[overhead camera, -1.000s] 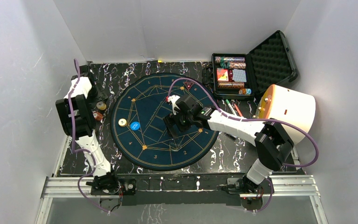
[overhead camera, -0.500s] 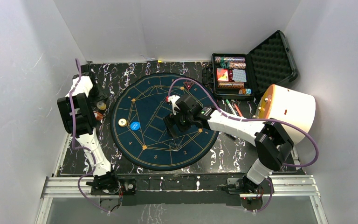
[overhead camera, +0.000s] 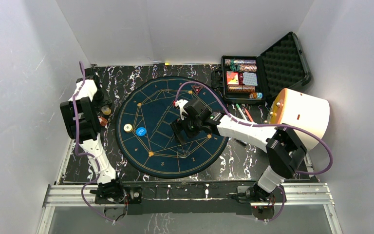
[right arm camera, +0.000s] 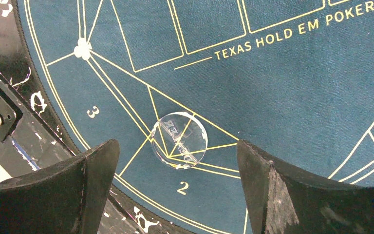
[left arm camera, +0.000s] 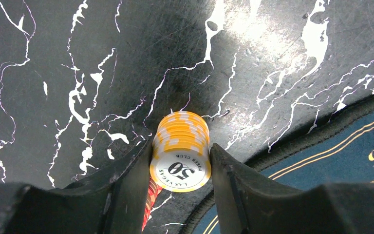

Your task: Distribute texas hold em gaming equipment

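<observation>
Wrist views: the left gripper (left arm camera: pixel 180 146) is clamping a yellow chip stack (left arm camera: pixel 180 171) near the tabletop's left edge; the right gripper (right arm camera: pixel 174 152) is hanging spread wide above a clear disc (right arm camera: pixel 178 139) on the mat (right arm camera: pixel 292 107).

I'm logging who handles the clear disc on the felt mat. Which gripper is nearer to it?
Right. The right gripper hangs over the clear disc, fingers open either side. The left gripper is off the mat, fingers pressed on a yellow chip stack.
</observation>
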`<action>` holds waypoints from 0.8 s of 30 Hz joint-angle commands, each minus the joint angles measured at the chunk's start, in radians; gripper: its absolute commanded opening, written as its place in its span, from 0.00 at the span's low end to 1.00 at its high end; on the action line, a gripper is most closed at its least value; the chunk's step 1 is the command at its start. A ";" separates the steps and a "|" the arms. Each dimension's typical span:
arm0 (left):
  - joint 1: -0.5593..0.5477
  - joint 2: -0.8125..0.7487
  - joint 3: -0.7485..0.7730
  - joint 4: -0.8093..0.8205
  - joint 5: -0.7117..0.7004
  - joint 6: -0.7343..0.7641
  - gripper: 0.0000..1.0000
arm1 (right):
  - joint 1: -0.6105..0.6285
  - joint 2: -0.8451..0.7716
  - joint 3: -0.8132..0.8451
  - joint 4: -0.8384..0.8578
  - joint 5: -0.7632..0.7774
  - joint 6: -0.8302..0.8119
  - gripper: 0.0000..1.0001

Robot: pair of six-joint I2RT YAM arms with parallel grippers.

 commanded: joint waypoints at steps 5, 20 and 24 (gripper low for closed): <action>0.002 -0.027 0.008 -0.023 0.003 0.010 0.35 | -0.003 0.001 0.007 0.034 -0.007 -0.005 0.98; -0.089 -0.118 0.144 -0.188 -0.035 0.007 0.21 | -0.015 -0.034 0.035 -0.022 0.074 0.004 0.98; -0.254 -0.159 0.113 -0.214 -0.054 -0.045 0.22 | -0.078 -0.109 0.043 -0.085 0.169 0.032 0.98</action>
